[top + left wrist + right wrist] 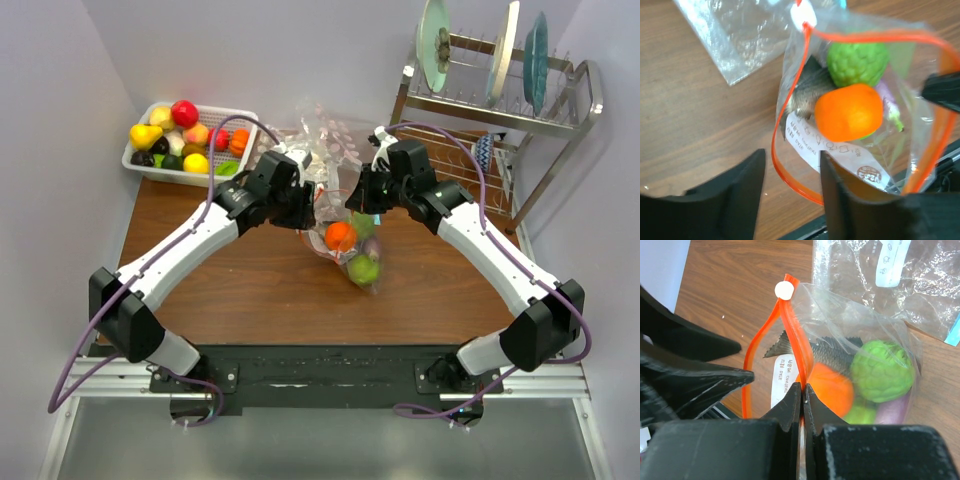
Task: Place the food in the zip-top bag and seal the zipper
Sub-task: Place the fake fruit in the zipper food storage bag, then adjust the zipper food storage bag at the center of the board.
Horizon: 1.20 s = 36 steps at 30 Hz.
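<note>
Orange zipper (797, 345) clamped in right pincer (803, 388)

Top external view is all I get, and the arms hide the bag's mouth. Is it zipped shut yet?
Observer: No. The left wrist view shows the zipper gaping in a wide loop above the orange fruit.
Operator: Is anything holding it?
Observer: Yes. In the right wrist view, the right tool is shut on the zipper, pinching the strip.
Operator: And the other one?
Observer: The left tool is open. The strip's curve shows between its fingers, ungripped.
</note>
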Motion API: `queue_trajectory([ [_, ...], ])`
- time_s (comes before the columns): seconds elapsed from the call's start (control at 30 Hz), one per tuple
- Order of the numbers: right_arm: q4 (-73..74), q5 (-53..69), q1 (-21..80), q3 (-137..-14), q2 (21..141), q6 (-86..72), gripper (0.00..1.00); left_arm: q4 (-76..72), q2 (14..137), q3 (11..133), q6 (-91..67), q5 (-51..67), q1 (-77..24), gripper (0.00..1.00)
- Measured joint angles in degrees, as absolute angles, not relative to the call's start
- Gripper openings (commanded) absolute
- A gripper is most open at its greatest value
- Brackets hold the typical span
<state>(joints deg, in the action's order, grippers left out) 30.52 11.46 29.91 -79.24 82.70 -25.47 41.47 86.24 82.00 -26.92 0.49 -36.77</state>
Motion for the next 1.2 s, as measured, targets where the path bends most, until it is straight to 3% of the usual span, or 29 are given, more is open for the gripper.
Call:
queue_trajectory([
  [0.23, 30.4, 11.5, 29.9, -79.2, 82.7, -25.5, 0.0, 40.8, 86.2, 78.1, -27.0, 0.1, -36.4, 0.37],
  [0.3, 30.4, 11.5, 29.9, -79.2, 82.7, -25.5, 0.0, 40.7, 86.2, 77.4, -27.0, -0.1, -36.0, 0.27],
  [0.33, 30.4, 11.5, 29.9, -79.2, 82.7, -25.5, 0.0, 40.6, 86.2, 77.1, -27.2, -0.1, -36.0, 0.14],
  [0.4, 30.4, 11.5, 29.9, -79.2, 82.7, -25.5, 0.0, 40.5, 86.2, 76.9, -27.7, -0.1, -35.7, 0.0],
  [0.7, 30.0, 11.5, 29.8, -78.9, 82.7, -25.5, 0.0, 41.2, 86.3, 79.4, -27.4, 1.4, -35.6, 0.0],
  [1.0, 31.3, 10.8, 29.7, -79.8, 82.7, -25.4, 0.0, 45.0, 86.9, 99.7, -26.8, 7.1, -35.6, 0.0],
  [1.2, 35.5, 10.0, 29.7, -89.0, 82.6, -25.0, 0.0, 43.7, 85.2, 93.8, -26.4, 7.9, -35.6, 0.0],
])
